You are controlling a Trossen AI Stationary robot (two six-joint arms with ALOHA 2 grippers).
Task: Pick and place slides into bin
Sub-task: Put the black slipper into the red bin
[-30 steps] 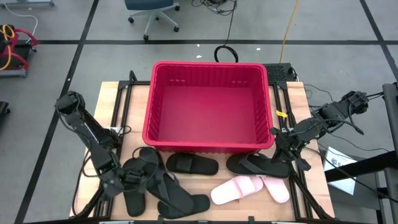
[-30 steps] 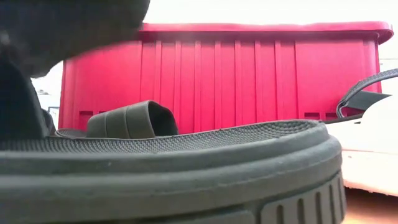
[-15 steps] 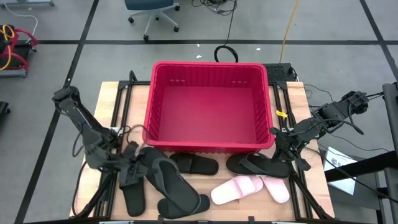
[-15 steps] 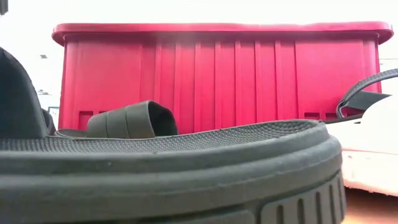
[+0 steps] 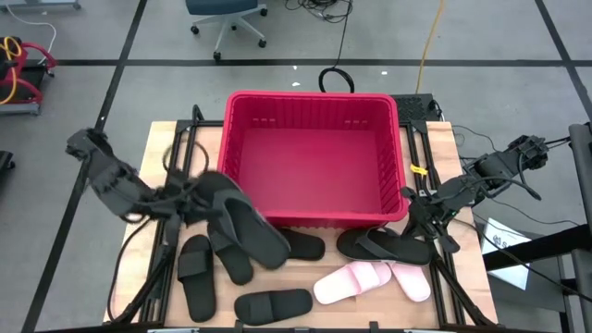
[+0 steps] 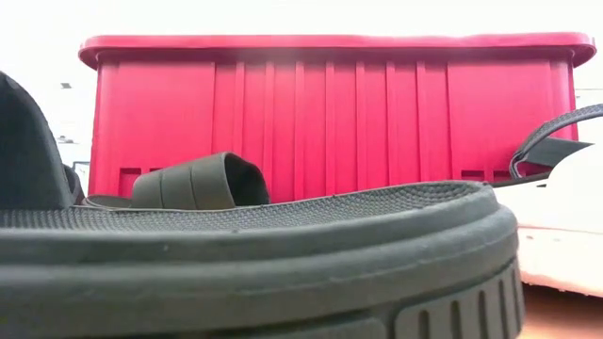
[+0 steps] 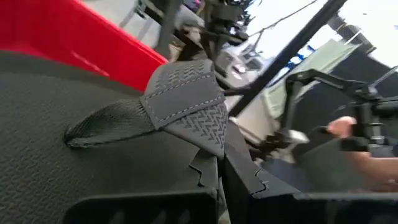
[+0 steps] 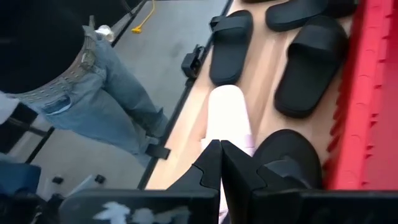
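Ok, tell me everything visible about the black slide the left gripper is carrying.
The lifted slide is matte black, with a textured footbed and a wide stitched strap. The left gripper is shut on its strap end, holding it off the table, toe slanting toward the front-left corner of the red bin but still outside it.

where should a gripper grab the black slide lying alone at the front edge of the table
Take the black slide by its wide strap, coming straight down from above. It lies flat, sole down, so the raised strap is the only part that fingers can close around. The pink slides beside it leave that side tighter.
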